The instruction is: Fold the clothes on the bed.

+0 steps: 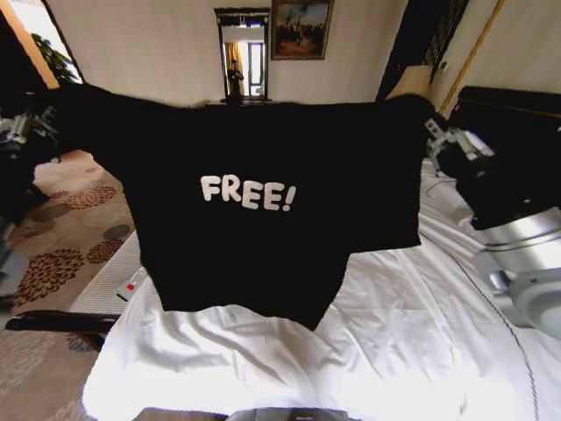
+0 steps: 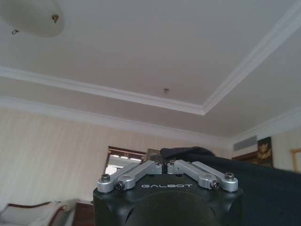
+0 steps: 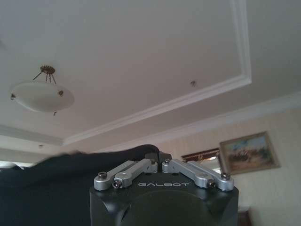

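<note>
T-shirt [image 1: 263, 210], grippers' fingertips hidden

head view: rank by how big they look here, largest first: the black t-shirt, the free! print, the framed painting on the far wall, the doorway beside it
1. black T-shirt, held up close to the camera, so nearness inflates it.
2. doorway.
3. framed painting and FREE! print: similar apparent size, too close to rank.

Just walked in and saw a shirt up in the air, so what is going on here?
The robot is holding the black T-shirt spread out above the bed, its "FREE!" print facing the head camera. The left end effector is shut on one top corner and the right end effector on the other. The hem hangs just over the white sheets; nothing has been folded yet.
</note>
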Tool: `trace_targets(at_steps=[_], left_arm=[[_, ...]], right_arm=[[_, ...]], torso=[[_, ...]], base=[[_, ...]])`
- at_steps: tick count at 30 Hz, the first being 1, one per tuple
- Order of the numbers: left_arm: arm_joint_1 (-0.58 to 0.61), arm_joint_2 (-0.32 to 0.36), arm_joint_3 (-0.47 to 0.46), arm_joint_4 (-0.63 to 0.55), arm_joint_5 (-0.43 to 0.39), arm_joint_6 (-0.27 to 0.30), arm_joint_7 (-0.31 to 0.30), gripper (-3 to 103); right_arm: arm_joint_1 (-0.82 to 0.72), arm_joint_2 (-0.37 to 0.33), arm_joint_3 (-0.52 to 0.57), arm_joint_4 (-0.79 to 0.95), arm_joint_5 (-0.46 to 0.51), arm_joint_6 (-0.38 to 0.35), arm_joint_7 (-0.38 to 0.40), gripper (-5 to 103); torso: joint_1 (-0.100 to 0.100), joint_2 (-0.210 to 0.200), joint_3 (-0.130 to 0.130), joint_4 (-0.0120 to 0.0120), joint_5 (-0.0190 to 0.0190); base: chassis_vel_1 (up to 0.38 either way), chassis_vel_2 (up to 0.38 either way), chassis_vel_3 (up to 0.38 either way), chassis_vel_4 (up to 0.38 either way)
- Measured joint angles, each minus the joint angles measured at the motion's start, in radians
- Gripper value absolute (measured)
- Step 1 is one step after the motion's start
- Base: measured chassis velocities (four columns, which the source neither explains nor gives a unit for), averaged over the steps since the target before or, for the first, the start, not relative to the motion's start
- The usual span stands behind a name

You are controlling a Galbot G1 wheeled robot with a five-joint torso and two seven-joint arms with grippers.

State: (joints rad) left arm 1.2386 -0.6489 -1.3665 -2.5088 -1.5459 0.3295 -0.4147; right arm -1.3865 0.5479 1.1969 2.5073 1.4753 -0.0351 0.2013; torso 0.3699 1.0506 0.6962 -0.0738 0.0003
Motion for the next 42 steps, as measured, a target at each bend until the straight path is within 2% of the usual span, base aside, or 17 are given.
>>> trace_targets(at_steps=[2,6,9,12,15,18,20,22,23,24,27,29,31,32,36,41,42], left_arm=[[0.000,0.013,-0.042,0.000,-0.057,0.006,-0.006,0],[-0.004,0.013,-0.025,0.002,-0.049,0.007,-0.010,0],[-0.016,-0.002,0.050,0.004,0.011,0.009,-0.016,0],[-0.062,0.004,0.205,0.045,0.150,0.014,-0.015,0],[-0.089,0.026,0.261,0.084,0.183,0.015,-0.003,0],[-0.186,0.092,0.401,0.218,0.212,0.011,0.019,0],[-0.206,0.101,0.426,0.244,0.214,0.010,0.021,0],[-0.361,0.141,0.565,0.378,0.210,0.008,0.027,0],[-0.398,0.148,0.593,0.407,0.206,0.009,0.030,0],[-0.398,0.148,0.593,0.407,0.206,0.009,0.030,0],[-0.572,0.178,0.734,0.533,0.208,0.004,0.059,0],[-0.641,0.193,0.771,0.574,0.194,-0.003,0.064,0],[-0.652,0.200,0.770,0.580,0.188,-0.005,0.065,0],[-0.663,0.225,0.752,0.587,0.168,-0.013,0.066,0],[-0.644,0.238,0.722,0.570,0.156,-0.018,0.066,0],[-0.527,0.220,0.637,0.467,0.160,-0.025,0.057,0],[-0.474,0.200,0.599,0.412,0.162,-0.025,0.049,0]], right_arm=[[-0.012,0.003,0.038,-0.001,0.006,0.000,0.001,0],[-0.012,0.012,0.034,-0.002,0.010,0.000,0.014,0],[0.005,0.024,-0.045,-0.004,-0.019,0.000,0.022,0],[0.092,0.003,-0.199,-0.007,-0.079,0.000,0.018,0],[0.158,-0.022,-0.255,-0.051,-0.084,-0.005,0.006,0],[0.355,-0.083,-0.433,-0.201,-0.089,-0.009,-0.036,0],[0.395,-0.089,-0.476,-0.227,-0.091,-0.007,-0.042,0],[0.620,-0.092,-0.699,-0.352,-0.106,0.005,-0.073,0],[0.697,-0.085,-0.770,-0.392,-0.111,0.011,-0.079,0],[0.697,-0.085,-0.770,-0.392,-0.111,0.011,-0.079,0],[0.996,-0.033,-1.048,-0.554,-0.125,0.034,-0.091,0],[1.152,-0.001,-1.158,-0.612,-0.117,0.045,-0.091,0],[1.193,0.014,-1.189,-0.629,-0.113,0.047,-0.091,0],[1.281,0.052,-1.244,-0.654,-0.102,0.047,-0.087,0],[1.321,0.064,-1.244,-0.638,-0.093,0.047,-0.077,0],[1.169,0.009,-1.082,-0.483,-0.084,0.029,-0.053,0],[1.060,-0.025,-1.003,-0.405,-0.083,0.025,-0.046,0]], torso=[[0.000,0.000,0.000,0.0008,-0.0003],[0.000,0.000,0.000,0.0008,-0.0005],[0.000,0.000,0.000,0.0005,-0.0004],[0.000,0.000,0.000,0.0007,0.0000],[0.000,0.000,0.000,0.0005,-0.0007],[0.000,0.000,0.000,0.0009,-0.0007],[0.000,0.000,0.000,0.0009,-0.0006],[0.000,0.000,0.000,0.0000,-0.0001],[0.000,0.000,0.000,0.0001,-0.0005],[0.000,0.000,0.000,0.0001,-0.0005],[0.001,-0.001,0.001,0.0009,0.0006],[0.001,0.000,0.001,0.0003,-0.0019],[0.001,0.000,0.000,0.0002,-0.0020],[0.001,0.000,0.001,0.0011,0.0001],[0.000,0.000,0.000,0.0015,-0.0010],[0.000,0.000,0.000,0.0007,-0.0004],[0.000,0.000,0.000,-0.0003,-0.0002]], base=[[0.000,0.000,0.000,0.000],[0.000,0.000,0.000,0.000],[0.000,0.000,0.000,0.000],[0.000,0.000,0.000,0.000],[0.000,0.000,0.000,0.000],[0.000,0.000,0.000,0.000],[0.000,0.000,0.000,0.000],[0.000,0.000,0.000,0.000],[0.000,0.000,0.000,0.000],[0.000,0.000,0.000,0.000],[0.000,0.000,0.000,0.000],[0.000,0.000,0.000,0.000],[0.000,0.000,0.000,0.000],[0.000,0.000,0.000,0.000],[0.000,0.000,0.000,0.000],[0.000,0.000,0.000,0.000],[0.000,0.000,0.000,0.000]])
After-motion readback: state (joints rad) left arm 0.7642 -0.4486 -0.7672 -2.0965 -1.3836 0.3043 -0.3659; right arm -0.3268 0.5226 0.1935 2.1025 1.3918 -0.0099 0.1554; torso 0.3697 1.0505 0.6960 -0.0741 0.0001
